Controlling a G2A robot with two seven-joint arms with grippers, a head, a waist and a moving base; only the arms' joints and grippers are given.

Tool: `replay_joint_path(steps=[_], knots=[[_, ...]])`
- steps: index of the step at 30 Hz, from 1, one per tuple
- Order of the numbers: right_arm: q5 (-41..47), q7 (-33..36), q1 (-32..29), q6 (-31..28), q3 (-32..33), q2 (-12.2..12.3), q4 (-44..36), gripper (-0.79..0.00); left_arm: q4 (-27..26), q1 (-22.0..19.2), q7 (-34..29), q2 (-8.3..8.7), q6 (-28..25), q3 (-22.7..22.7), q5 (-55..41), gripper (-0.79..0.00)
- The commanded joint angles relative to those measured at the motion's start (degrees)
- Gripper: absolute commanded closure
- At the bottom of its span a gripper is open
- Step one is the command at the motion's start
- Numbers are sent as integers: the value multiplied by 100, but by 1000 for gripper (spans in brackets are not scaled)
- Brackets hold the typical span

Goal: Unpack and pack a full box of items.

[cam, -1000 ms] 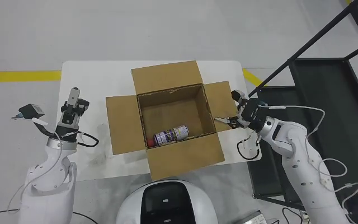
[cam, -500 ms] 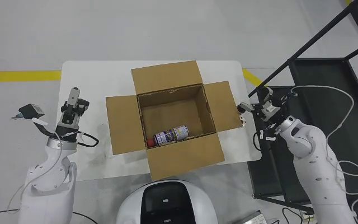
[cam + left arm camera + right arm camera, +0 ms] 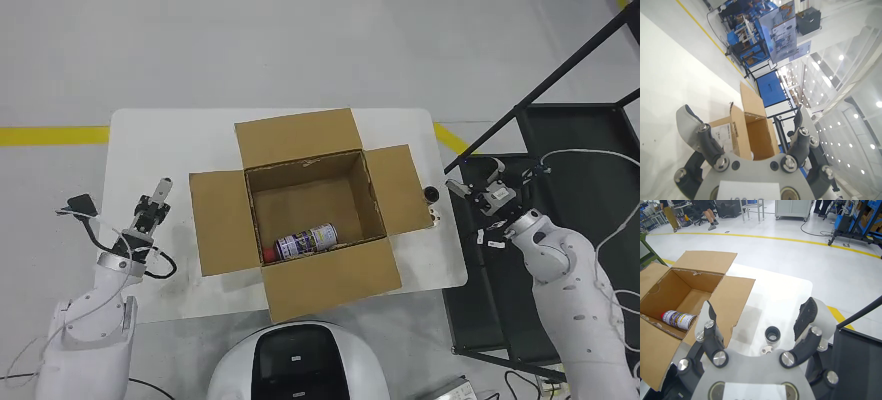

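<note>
Jaws wide and empty; left arm (image 3: 121, 262) beside box (image 3: 298, 136), right arm (image 3: 545, 250) at table (image 3: 160, 140) edge

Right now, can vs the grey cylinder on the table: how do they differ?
Pose: the can lies on its side; the grey cylinder stands upright.
Place: the can is in the box, the cylinder on the table beside a flap.
Look: the can has a printed label and red cap; the cylinder is plain, with a hollow open top.
Shared: both round, neither held.
</note>
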Motion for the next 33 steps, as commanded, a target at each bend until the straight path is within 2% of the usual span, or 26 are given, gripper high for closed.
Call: replay_joint_path(steps=[1, 4, 10, 11, 13, 21, 33], knots=[[14, -5, -14, -32, 37, 5, 17, -785, 85, -13, -457, 28, 167, 9, -47, -785], [19, -26, -38, -58, 86, 11, 29, -785, 133, -71, -988, 65, 349, 18, -135, -785], [15, -70, -124, -85, 161, 17, 1, -785, 175, -270, -1616, 102, 502, 102, -636, -785], [13, -76, -138, -87, 170, 17, -2, -785, 172, -296, -1690, 108, 561, 109, -709, -563], [17, -93, -164, -88, 184, 17, -8, -785, 166, -330, -1800, 118, 688, 128, -810, 0], [3, -132, -255, -90, 182, 10, -75, -785, 160, -352, -2016, 163, 1046, 182, -918, 0], [4, -158, -274, -84, 40, -16, -140, -785, 159, -386, -2078, 198, 1371, 162, -1656, 0]])
